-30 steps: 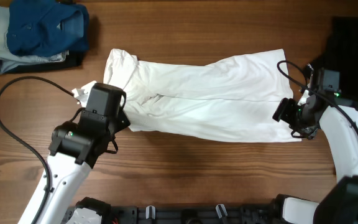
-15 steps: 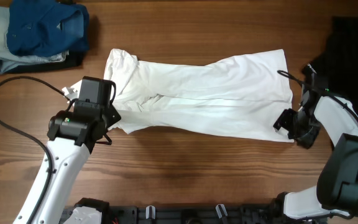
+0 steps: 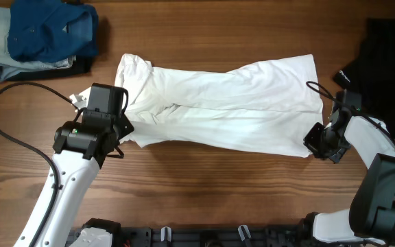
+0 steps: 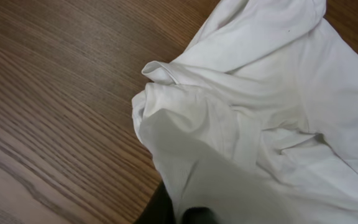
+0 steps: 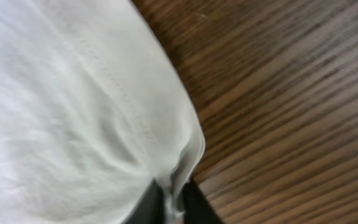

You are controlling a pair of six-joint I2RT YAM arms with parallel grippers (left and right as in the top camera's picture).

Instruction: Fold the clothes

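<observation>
A large white shirt (image 3: 225,110) lies stretched sideways across the wooden table, plain white side up. My left gripper (image 3: 123,130) is shut on its lower left edge. In the left wrist view the bunched white cloth (image 4: 260,112) covers most of the dark fingers (image 4: 197,216). My right gripper (image 3: 313,145) is shut on the shirt's lower right corner; in the right wrist view a fold of the hem (image 5: 188,149) is pinched between the two dark fingers (image 5: 145,208). A black garment (image 3: 382,51) lies at the far right edge.
A stack of folded blue and grey clothes (image 3: 43,34) sits at the back left corner. A black cable (image 3: 12,130) loops over the table left of my left arm. Bare wood (image 3: 211,192) runs along the front of the table.
My right gripper has shut on the shirt's lower right corner after moving slightly forward. My left gripper pulled its edge of the shirt a little to the left, then stayed still.
</observation>
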